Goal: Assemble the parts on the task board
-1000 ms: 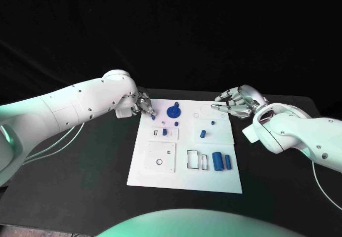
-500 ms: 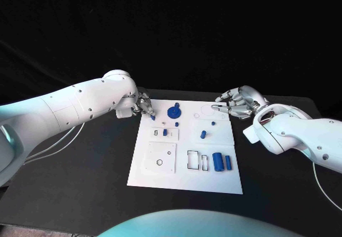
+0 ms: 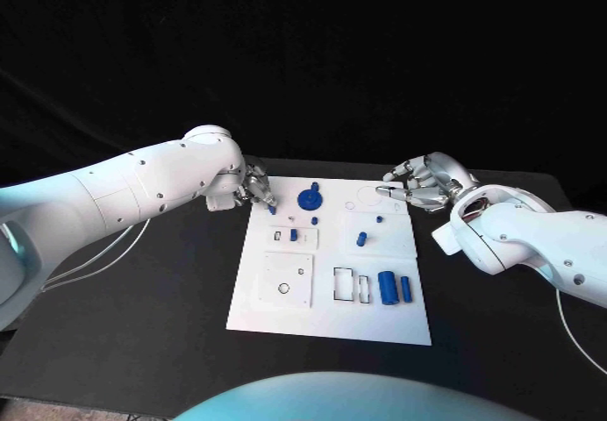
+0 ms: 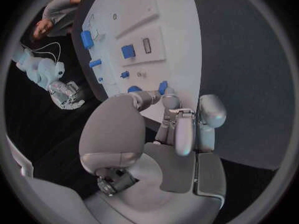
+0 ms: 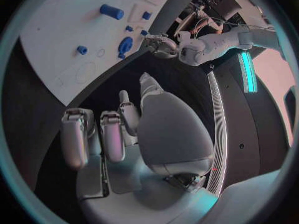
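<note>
The white task board lies in the middle of the black table. My left hand hovers at the board's far left corner and pinches a small blue part in its fingertips; the left wrist view shows that blue part at the fingertips over the board's edge. My right hand hangs above the board's far right corner, its fingers loosely bent and holding nothing. On the board sit a blue gear-like piece, a small peg and two blue cylinders.
More small blue parts stand in the raised white blocks near the board's middle. A square white block and rectangular slots take up the near half of the board. Black table surface surrounds the board.
</note>
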{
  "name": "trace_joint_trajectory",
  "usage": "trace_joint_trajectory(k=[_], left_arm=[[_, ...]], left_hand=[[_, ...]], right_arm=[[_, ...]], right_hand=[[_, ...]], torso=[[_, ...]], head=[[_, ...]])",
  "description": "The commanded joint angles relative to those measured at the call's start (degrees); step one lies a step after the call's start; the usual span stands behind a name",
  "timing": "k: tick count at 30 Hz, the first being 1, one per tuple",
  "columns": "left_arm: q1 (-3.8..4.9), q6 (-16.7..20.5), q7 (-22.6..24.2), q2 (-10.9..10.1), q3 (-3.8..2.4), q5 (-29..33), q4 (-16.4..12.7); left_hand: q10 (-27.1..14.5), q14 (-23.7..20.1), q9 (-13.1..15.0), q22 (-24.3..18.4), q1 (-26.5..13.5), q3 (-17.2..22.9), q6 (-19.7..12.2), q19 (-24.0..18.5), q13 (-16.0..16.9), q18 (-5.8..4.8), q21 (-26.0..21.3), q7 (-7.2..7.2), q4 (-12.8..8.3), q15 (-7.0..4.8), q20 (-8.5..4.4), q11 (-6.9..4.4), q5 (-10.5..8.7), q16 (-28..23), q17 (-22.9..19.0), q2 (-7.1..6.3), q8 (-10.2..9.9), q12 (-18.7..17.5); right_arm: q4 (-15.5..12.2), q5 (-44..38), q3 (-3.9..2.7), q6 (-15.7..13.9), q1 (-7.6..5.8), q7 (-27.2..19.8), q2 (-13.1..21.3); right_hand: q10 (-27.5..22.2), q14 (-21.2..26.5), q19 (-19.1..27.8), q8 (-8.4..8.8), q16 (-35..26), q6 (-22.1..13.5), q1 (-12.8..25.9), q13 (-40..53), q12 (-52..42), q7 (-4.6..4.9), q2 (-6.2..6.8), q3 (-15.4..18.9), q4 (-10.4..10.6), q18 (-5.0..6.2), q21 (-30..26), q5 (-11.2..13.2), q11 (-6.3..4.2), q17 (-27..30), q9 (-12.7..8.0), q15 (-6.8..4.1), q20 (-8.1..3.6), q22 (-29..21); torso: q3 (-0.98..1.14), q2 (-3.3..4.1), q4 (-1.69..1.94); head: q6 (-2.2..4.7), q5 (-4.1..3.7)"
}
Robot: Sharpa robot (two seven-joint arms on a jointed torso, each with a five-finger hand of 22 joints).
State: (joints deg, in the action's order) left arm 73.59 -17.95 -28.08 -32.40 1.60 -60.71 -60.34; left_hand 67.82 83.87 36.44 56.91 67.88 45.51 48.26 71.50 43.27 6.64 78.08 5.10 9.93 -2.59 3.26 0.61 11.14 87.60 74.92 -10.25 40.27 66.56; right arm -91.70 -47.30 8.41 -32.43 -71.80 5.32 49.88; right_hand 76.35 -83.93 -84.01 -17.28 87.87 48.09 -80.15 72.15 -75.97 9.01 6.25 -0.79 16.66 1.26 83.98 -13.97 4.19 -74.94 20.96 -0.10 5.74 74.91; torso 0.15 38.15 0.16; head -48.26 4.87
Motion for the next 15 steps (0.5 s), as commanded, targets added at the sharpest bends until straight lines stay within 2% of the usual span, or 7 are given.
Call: trace_joint_trajectory(k=[1, 6, 15], left_arm=[[0.02, 2.4, 1.4, -0.2, 0.01, 1.9, -0.4], [0.02, 4.1, 2.1, -0.9, 0.0, 3.1, -1.3], [0.02, 5.7, 2.8, -2.5, -0.04, 3.3, -3.8]], left_hand=[[1.3, 4.4, 0.3, 1.1, -0.4, 9.8, 1.0, 0.9, 0.9, -0.37, 0.7, -0.27, -9.5, -0.62, -0.15, -0.35, 3.05, 0.3, 8.2, -1.13, 0.5, 0.5], [2.4, 4.4, 0.6, 2.0, -1.1, 9.9, 1.9, 1.5, 1.7, -0.52, 1.3, -0.63, -10.1, -0.97, -0.48, -0.71, 6.79, 0.3, 8.3, -1.98, 0.4, 0.8], [3.0, 4.4, 0.7, 2.1, -1.3, 9.9, 2.4, 1.5, 2.4, -0.52, 1.4, -0.8, -10.5, -1.14, -0.62, -0.87, 8.52, 0.3, 8.3, -2.39, 0.3, 1.0]], right_arm=[[0.0, -0.6, 0.0, 0.7, 0.04, -0.2, 0.0], [0.0, -0.6, 0.0, 0.6, 0.04, -0.2, 0.0], [0.0, -0.6, 0.0, 0.7, 0.04, -0.2, 0.1]], right_hand=[[0.0, -4.4, -2.4, -0.33, -0.4, 0.3, 0.5, 0.0, 0.0, -0.12, -0.08, 0.2, 0.0, 0.44, -0.2, -0.2, -0.04, -7.7, -0.1, 0.09, 0.29, 11.0], [0.0, -4.4, -2.4, -0.33, -0.4, 0.3, 0.5, 0.0, 0.0, -0.12, -0.08, 0.2, 0.0, 0.44, -0.2, -0.2, -0.04, -7.7, -0.1, 0.09, 0.29, 11.0], [0.0, -4.4, -2.4, -0.36, -0.4, 0.3, 0.5, 0.1, 0.0, -0.12, -0.09, 0.2, 0.0, 0.44, -0.2, -0.2, -0.05, -7.7, -0.1, 0.08, 0.29, 10.9]], torso=[[0.02, 0.04, 0.0], [0.02, 0.0, 0.05], [0.02, -0.02, -0.01]], head=[[0.02, 0.05], [0.01, 0.17], [0.09, 0.27]])
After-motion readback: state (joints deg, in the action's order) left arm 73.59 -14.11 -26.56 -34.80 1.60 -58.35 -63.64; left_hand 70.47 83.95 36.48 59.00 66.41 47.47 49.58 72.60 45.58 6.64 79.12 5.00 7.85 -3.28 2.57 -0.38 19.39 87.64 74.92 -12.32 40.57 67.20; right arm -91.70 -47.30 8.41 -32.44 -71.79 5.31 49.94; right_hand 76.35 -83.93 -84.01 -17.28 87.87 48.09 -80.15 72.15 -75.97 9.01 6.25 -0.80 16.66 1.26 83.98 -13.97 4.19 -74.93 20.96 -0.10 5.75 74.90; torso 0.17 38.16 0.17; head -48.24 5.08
